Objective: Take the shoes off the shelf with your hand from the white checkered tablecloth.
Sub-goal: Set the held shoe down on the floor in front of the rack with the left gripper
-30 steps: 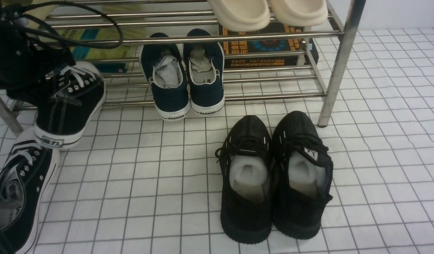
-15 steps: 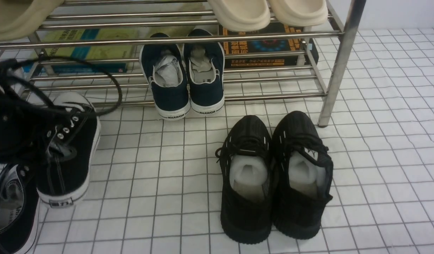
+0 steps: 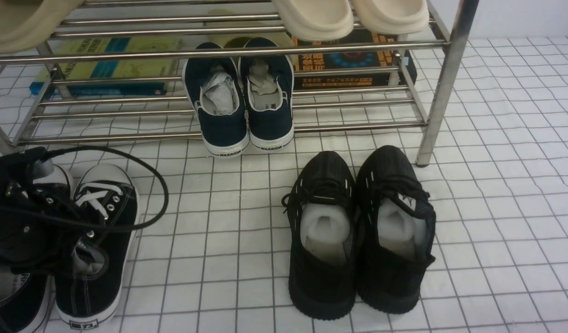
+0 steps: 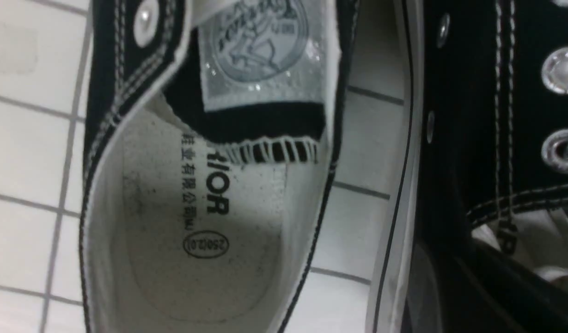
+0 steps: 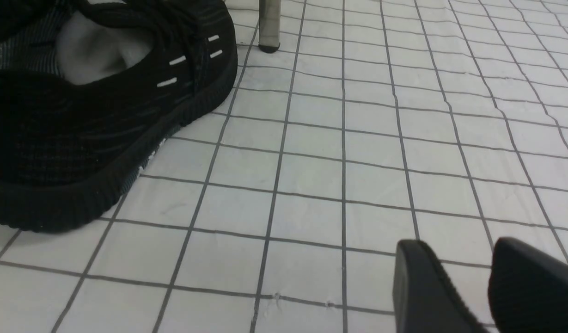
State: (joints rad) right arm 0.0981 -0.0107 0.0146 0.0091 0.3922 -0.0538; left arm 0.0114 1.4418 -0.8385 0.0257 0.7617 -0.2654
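Both black canvas sneakers lie side by side on the white checkered tablecloth (image 3: 219,240) at the near left, off the chrome shelf (image 3: 219,52). The right one (image 3: 103,231) rests flat with its toe toward the shelf. The left one (image 3: 15,300) is mostly hidden by my arm. My left gripper (image 3: 78,247) is shut on the right sneaker's side wall at its opening. In the left wrist view this gripper (image 4: 459,263) pinches that sneaker (image 4: 496,115), and the other sneaker's insole (image 4: 205,208) shows beside it. My right gripper (image 5: 455,268) is open and empty, low over the cloth.
Navy WARRIOR slip-ons (image 3: 244,106) sit on the shelf's bottom tier. All-black knit sneakers (image 3: 357,231) stand on the cloth mid-right, also in the right wrist view (image 5: 94,115). Beige slippers (image 3: 348,16) lie on the upper tier. Books (image 3: 108,64) lie behind. A shelf leg (image 3: 443,83) stands right.
My left gripper has carried the sneaker from the shelf's front edge down and toward me. The sneaker now rests on the cloth beside its mate.
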